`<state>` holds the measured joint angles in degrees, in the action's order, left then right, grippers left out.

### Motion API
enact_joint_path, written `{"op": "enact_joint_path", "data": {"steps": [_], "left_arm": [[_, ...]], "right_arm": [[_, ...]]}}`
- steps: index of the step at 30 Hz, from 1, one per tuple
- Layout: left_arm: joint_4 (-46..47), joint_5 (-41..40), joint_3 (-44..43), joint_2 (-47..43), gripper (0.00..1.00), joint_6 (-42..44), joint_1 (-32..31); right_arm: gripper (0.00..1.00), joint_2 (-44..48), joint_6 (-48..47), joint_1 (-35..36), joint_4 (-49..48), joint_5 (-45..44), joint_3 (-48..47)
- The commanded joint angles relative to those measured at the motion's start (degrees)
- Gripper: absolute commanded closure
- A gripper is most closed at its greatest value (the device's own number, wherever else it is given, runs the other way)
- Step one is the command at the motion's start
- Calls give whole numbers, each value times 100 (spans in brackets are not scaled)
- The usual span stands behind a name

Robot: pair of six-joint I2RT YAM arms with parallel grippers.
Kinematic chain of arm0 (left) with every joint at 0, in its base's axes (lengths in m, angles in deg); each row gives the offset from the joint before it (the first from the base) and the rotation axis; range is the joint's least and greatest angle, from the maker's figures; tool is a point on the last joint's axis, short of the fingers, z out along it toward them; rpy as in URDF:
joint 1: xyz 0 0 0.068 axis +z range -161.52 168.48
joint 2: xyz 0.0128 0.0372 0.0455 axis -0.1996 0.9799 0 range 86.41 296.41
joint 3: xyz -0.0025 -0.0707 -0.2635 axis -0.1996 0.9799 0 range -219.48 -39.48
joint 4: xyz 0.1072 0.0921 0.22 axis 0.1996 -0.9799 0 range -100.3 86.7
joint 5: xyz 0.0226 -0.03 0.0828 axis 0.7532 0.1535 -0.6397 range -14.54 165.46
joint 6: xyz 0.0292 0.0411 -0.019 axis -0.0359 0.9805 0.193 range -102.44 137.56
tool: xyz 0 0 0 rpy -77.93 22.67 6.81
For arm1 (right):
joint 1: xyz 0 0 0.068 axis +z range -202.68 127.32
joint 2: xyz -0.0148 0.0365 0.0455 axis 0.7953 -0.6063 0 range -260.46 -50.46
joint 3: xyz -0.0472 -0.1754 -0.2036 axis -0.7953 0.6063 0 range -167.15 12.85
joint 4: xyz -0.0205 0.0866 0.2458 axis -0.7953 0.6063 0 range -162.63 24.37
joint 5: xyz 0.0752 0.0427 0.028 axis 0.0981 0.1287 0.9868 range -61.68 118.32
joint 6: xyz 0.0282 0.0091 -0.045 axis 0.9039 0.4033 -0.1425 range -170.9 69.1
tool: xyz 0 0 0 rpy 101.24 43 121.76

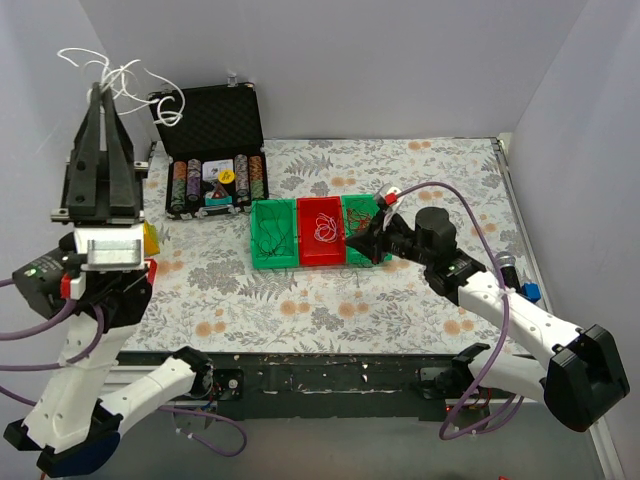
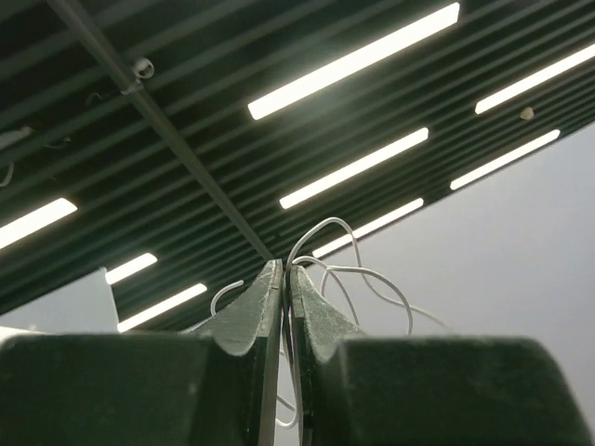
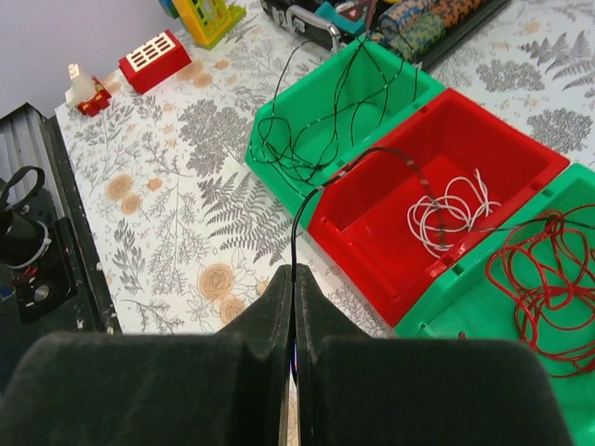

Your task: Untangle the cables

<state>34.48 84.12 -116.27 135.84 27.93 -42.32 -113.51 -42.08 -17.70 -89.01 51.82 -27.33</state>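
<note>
My left gripper is raised high at the far left, pointing up, and is shut on a bundle of white cables. In the left wrist view the white loops stick out past its closed tips. My right gripper sits low at the three bins and is shut on one black cable that arcs over the red bin. Black cables lie in the left green bin, a white coil in the red bin, and red cables in the right green bin.
An open black case of poker chips stands behind the bins at the back left. Small toy blocks lie on the floral cloth left of the bins. A blue object sits by the right arm. White walls close in the table.
</note>
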Motion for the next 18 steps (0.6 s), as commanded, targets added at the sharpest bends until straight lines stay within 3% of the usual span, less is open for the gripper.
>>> {"op": "enact_joint_path", "data": {"steps": [1, 9, 18], "left_arm": [[-340, 196, -416, -47, 95, 290, 22], [-1167, 838, 709, -724, 93, -140, 49], [-1282, 777, 965, -891, 93, -334, 101]], "right_arm": [[99, 196, 207, 0, -234, 285, -59], [99, -436, 515, 228, -339, 629, -1368], [99, -1718, 603, 694, -655, 734, -2880]]}}
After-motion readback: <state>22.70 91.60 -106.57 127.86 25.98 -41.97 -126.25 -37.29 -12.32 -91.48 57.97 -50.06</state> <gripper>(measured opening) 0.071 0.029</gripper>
